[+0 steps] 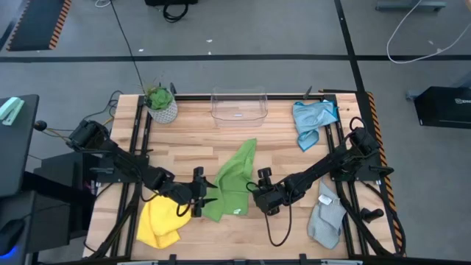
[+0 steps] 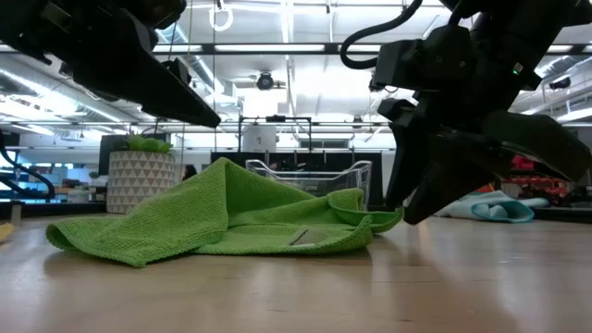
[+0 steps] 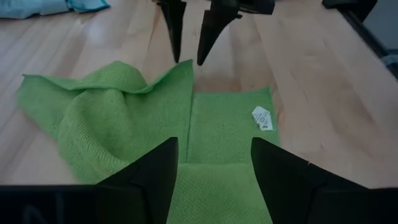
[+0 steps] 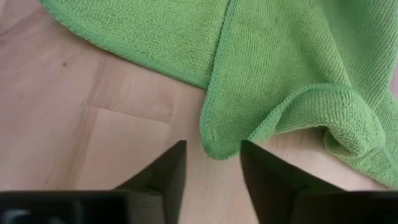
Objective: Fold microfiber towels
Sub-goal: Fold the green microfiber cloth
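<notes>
Plant [image 1: 160, 104], bin [image 1: 238, 107] behind green towel [image 1: 234, 180]

This looks like a robotics lab or open workshop hall. A wooden tabletop [image 1: 243, 228] stands on a grey concrete floor [image 1: 243, 66] crossed by dark tape lines, with a hazard-striped mat [image 1: 33, 22] and loose cables [image 1: 412, 29] nearby. Level across the table, rows of ceiling strip lights [image 2: 277, 48], exposed ducting and what may be distant workstations fill the background.
</notes>
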Available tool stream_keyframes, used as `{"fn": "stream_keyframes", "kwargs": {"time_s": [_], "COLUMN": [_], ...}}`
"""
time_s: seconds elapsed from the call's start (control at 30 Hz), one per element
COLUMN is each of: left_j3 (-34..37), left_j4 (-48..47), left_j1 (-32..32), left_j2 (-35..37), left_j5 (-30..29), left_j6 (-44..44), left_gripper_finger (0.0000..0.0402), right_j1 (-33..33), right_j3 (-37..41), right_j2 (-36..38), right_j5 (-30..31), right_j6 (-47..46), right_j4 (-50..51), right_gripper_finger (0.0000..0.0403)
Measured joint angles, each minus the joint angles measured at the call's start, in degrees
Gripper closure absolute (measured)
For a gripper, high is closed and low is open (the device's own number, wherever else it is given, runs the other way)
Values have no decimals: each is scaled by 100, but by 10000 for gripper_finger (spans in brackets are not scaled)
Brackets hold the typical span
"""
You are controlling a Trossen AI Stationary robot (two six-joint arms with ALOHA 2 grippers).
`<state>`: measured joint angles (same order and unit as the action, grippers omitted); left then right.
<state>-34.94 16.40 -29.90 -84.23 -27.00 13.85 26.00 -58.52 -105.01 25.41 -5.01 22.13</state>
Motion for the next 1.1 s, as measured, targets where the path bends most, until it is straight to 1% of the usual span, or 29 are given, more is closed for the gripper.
{"fn": "stream_keyframes", "kwargs": {"time_s": [0.07,0.13,0.17,0.23,0.43,0.5,0.6,0.67,0.73,0.87,0.97,1.03,1.1], "left_j3": [0,0,0,0,0,0,0,0,0,0,0,0,0], "left_j4": [19,10,15,11,32,47,53,53,53,53,53,58,57], "left_j1": [29,50,50,50,50,50,50,50,50,50,61,89,123], "left_j2": [2,2,2,2,2,2,2,2,2,3,9,11,11], "left_j5": [29,33,32,31,34,34,34,34,34,34,36,34,34], "left_j6": [-2,-2,-5,-13,-13,-13,-13,-13,-11,-11,-11,-9,-9], "left_gripper_finger": [191,191,192,195,204,206,207,205,203,202,205,207,206], "right_j1": [0,0,0,0,-49,-83,-90,-85,-62,43,52,4,-83], "right_j3": [0,0,0,0,0,0,0,0,0,0,0,0,-7], "right_j2": [0,0,0,0,0,0,0,0,0,0,0,0,-50], "right_j5": [2,0,0,0,-105,-131,-171,-175,-171,-175,-177,-173,-170], "right_j6": [68,167,228,370,629,648,652,619,553,525,712,912,1051], "right_j4": [-12,-60,-94,-136,-166,-166,-166,-166,-166,-160,-125,-127,-156], "right_gripper_finger": [213,212,218,241,334,349,355,348,328,264,221,208,208]}}
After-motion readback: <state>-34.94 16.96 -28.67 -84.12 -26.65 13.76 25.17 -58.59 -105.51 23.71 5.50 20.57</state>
